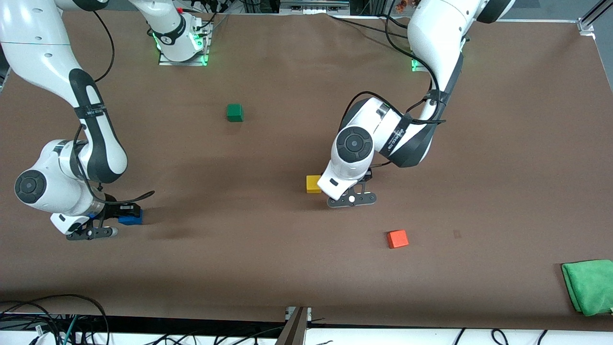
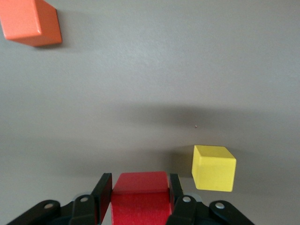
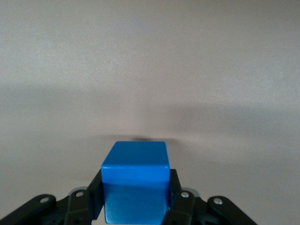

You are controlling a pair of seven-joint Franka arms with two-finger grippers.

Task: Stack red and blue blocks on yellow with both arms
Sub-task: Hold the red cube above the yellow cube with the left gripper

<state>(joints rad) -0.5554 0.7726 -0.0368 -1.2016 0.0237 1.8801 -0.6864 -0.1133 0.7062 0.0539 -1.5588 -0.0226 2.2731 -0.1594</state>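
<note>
Left hand (image 2: 140,197) is clamped on the red block (image 2: 139,197) — in its wrist view I see the black fingers (image 2: 104,194) pressed flat against two opposite faces of the cube. In the front view that hand (image 1: 352,199) is held well above the table at centre frame, the red cube hidden under the wrist, and the yellow block (image 1: 313,184) rests on the tabletop (image 1: 268,268) just beside it, slightly higher in the picture. That sideways offset is what I judge the coming move turns on: the red cube has to shift across until it is square over the yellow one (image 2: 213,168). The left arm is plainly the nearer arm.

At the lower left of the front view, the right hand (image 1: 119,219) is closed on the blue block (image 1: 131,219), down close to the tabletop and well apart from the yellow block. Its wrist view shows the blue cube (image 3: 136,183) gripped between the fingers (image 3: 95,199).

All the cubes are plain, matte, sharp-edged and equal in size, so flat faces should seat well — though with little margin for misalignment. The tabletop is a dull brown sheet. An orange-red cube (image 1: 397,238) lies lower right of centre, a green cube (image 1: 234,112) upper centre, and a soft green cloth (image 1: 588,286) at the lower right edge.
</note>
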